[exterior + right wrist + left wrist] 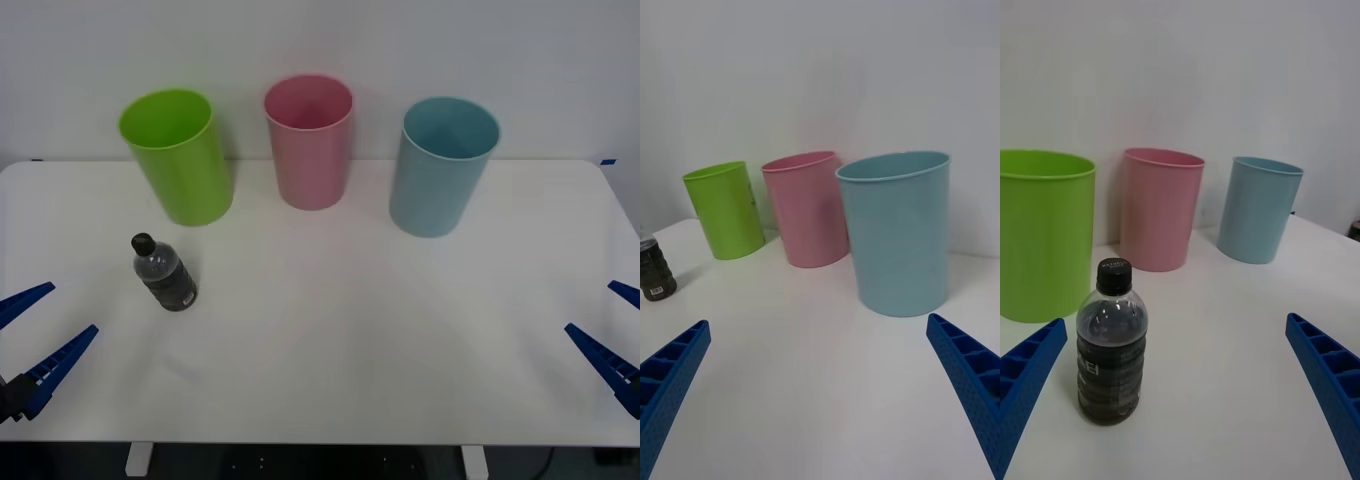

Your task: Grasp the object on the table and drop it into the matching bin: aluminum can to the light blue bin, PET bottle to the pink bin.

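The PET bottle (165,272), small and clear with dark contents and a black cap, stands upright on the white table (340,340) at front left, just before the lime green bin. It also shows in the left wrist view (1111,352) and at the edge of the right wrist view (653,268). The pink bin (309,141) stands at the back centre, the light blue bin (444,165) to its right. My left gripper (32,330) hangs open at the table's left edge, a short way from the bottle. My right gripper (612,335) is open at the right edge.
A lime green bin (178,155) stands at the back left, close behind the bottle. All three bins line up along the table's far side near a white wall. White tabletop stretches across the middle and front.
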